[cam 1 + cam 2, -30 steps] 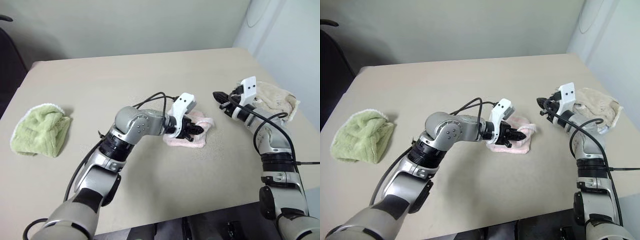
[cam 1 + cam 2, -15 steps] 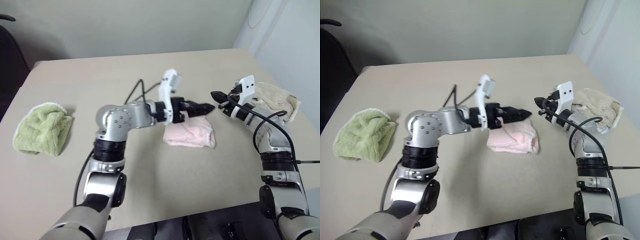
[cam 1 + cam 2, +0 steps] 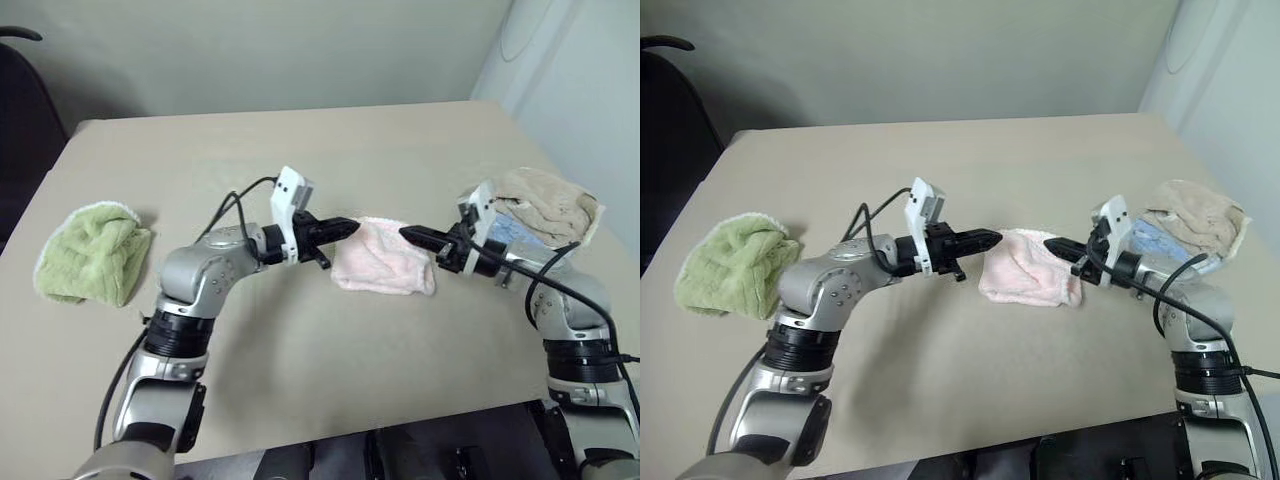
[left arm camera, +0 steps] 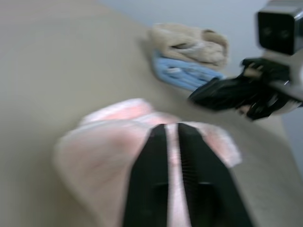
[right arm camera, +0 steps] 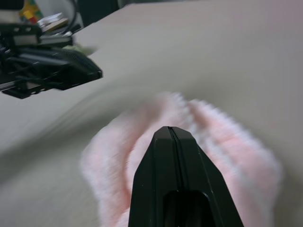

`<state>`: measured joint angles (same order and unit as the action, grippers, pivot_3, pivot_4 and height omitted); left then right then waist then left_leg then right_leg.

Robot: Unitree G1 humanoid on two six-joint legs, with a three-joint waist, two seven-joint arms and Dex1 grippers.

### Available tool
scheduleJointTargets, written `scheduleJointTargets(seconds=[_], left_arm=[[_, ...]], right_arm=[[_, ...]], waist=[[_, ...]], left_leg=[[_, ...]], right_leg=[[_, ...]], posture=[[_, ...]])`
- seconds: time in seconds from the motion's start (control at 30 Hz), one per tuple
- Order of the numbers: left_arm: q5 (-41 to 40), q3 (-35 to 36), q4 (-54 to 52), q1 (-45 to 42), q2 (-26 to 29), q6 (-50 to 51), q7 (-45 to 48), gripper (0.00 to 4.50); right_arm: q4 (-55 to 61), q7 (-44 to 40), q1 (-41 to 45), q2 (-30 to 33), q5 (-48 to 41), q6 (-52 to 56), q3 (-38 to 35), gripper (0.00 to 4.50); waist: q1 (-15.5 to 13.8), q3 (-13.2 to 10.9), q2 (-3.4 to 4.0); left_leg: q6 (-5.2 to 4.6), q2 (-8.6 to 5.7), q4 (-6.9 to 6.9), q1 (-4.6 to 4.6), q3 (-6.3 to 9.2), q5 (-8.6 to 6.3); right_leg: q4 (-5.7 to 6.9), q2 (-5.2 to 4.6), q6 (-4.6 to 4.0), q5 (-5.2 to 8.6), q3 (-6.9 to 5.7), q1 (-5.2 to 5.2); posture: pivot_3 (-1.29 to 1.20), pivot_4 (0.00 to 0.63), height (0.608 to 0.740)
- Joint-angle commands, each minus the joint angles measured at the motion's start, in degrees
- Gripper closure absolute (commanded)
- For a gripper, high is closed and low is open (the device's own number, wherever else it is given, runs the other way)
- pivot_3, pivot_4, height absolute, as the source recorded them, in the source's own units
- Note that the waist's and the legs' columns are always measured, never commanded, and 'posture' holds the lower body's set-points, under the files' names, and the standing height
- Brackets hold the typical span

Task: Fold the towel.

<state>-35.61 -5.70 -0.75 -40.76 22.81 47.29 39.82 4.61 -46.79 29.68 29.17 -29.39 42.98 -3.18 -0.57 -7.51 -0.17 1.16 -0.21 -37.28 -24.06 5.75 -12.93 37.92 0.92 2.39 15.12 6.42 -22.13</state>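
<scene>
We note the pink towel (image 3: 383, 268) lying folded mid-table between left gripper (image 3: 345, 228) and right gripper (image 3: 410, 236), both jaws closed empty, roughly equally near.

beige table (image 3: 400, 140) against plain pale wall (image 3: 260, 50); dark chair (image 3: 25, 110) at left corner.

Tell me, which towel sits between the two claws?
The pink towel, folded at the table's middle. The green towel lies far left; the beige towel sits far right on a blue one.
</scene>
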Motion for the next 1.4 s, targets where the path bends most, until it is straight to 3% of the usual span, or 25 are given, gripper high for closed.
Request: scheduleJointTargets(seconds=[0.03,0.17,0.27,0.53,0.67,0.83,0.93,1.17,1.3,1.4], left_arm=[[5.1,-3.3,3.9,-1.6,-1.4,-3.5,0.7,4.46],[15.4,-10.3,15.6,-4.1,-2.5,-6.5,-1.0,4.46],[18.3,-11.2,22.1,-5.3,-4.3,-8.1,0.1,4.46],[20.3,-9.8,21.8,-3.1,-5.6,-8.6,2.3,4.46],[6.7,4.3,11.9,-2.6,-9.5,-1.8,0.8,4.46],[-9.8,21.0,4.3,-5.2,-11.6,10.5,-7.5,4.46],[-14.6,26.3,5.1,-6.3,-9.3,16.9,-11.6,3.92],[-13.5,25.2,11.7,-6.0,-3.0,26.5,-15.1,1.51],[-12.2,22.6,15.3,-7.0,-2.5,30.6,-15.6,0.20],[-9.4,19.0,17.8,-7.0,-2.8,31.4,-15.5,0.02]], right_arm=[[0.3,1.5,-0.7,-0.7,1.8,-1.6,1.8,4.50],[-3.8,3.1,-1.8,-2.3,6.0,-3.7,6.0,4.50],[-11.6,5.8,-0.4,-4.4,10.3,-6.7,7.9,4.50],[-12.7,4.0,-2.0,-3.4,12.4,-9.1,8.8,4.50],[-7.7,2.2,-1.2,-2.1,8.2,-8.9,4.5,4.50],[-4.3,1.1,0.9,0.3,4.6,-7.1,0.5,4.50],[-4.3,1.1,2.5,1.3,4.3,-7.3,-0.5,4.50],[-7.2,1.6,5.5,1.4,5.4,-8.8,-0.8,4.50],[-7.8,1.9,5.9,1.1,5.6,-9.5,-0.7,4.50],[-7.8,2.3,5.8,0.5,5.8,-9.9,-0.7,4.50]], waist=[[0.0,0.0,0.00],[0.1,0.0,-0.02],[0.1,0.0,-0.02],[0.1,0.3,-0.02],[-0.1,0.2,-0.03],[-0.1,0.2,-0.05],[0.0,0.2,-0.05],[0.0,0.2,-0.04],[-0.2,0.2,-0.04],[-0.1,0.2,-0.04]], left_leg=[[-0.05,0.00,-0.02,0.01,0.00,0.01],[-0.10,0.00,-0.04,0.02,0.00,-0.01],[-0.14,-0.01,-0.03,0.02,-0.02,-0.03],[-0.39,-0.03,-0.09,0.45,0.00,-0.17],[-0.42,-0.06,-0.08,0.51,-0.01,-0.20],[-0.27,-0.06,-0.09,0.07,-0.13,-0.11],[-0.25,-0.06,-0.03,0.13,-0.17,-0.09],[-0.25,-0.06,-0.01,0.21,-0.18,-0.08],[-0.25,-0.06,-0.01,0.18,-0.17,-0.08],[-0.24,-0.06,0.00,0.17,-0.17,-0.07]], right_leg=[[0.00,-0.01,0.01,-0.02,0.00,0.00],[0.01,-0.06,0.03,-0.05,-0.01,0.02],[0.00,-0.09,0.04,-0.06,0.01,-0.01],[-0.13,-0.11,0.08,-0.07,-0.02,0.59],[-0.34,-0.11,0.13,-0.09,-0.02,0.74],[-0.34,-0.10,0.17,-0.11,0.00,0.33],[-0.34,-0.09,0.17,-0.11,0.04,0.32],[-0.34,-0.10,0.18,-0.11,0.08,0.30],[-0.35,-0.10,0.18,-0.11,0.07,0.26],[-0.35,-0.11,0.17,-0.11,0.08,0.24]], posture=[[0.00,0.150,0.740],[0.00,0.150,0.740],[0.00,0.150,0.740],[0.00,0.150,0.740],[0.00,0.150,0.740],[0.00,0.150,0.740],[0.00,0.150,0.740],[0.00,0.150,0.740],[0.00,0.150,0.740],[0.00,0.150,0.740]])
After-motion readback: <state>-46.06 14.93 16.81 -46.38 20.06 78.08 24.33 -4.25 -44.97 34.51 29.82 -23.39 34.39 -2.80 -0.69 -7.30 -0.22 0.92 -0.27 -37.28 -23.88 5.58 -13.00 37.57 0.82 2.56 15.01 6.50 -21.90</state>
